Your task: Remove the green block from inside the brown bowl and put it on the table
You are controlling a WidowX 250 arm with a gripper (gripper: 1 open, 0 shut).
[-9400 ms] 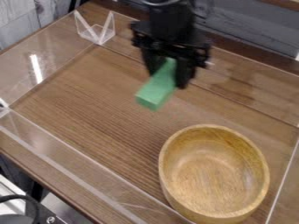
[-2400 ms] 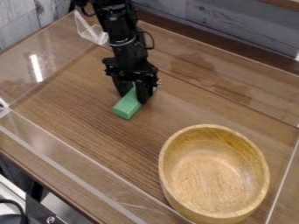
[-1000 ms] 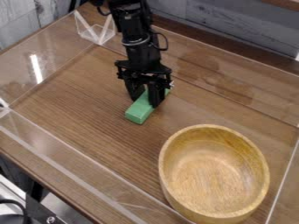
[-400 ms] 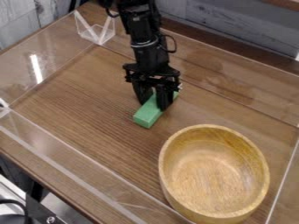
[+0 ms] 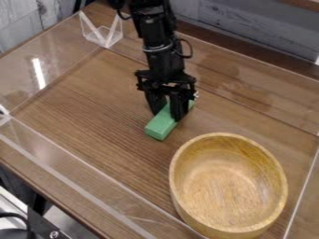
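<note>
My gripper (image 5: 167, 105) points straight down over the middle of the table (image 5: 88, 107) and is shut around the middle of the green block (image 5: 161, 124). The block is about level, close to or touching the tabletop; I cannot tell which. It is just left of and behind the brown bowl (image 5: 229, 184), a short gap from the rim. The bowl sits at the front right and holds nothing.
Clear plastic walls (image 5: 50, 47) edge the tabletop on the left, front and back. A small clear plastic stand (image 5: 100, 31) sits at the back left. The black arm (image 5: 152, 28) rises from the gripper toward the top of the view.
The gripper has carried the green block to the right and toward the front, nearer the bowl's rim. It stays shut on the block throughout.
</note>
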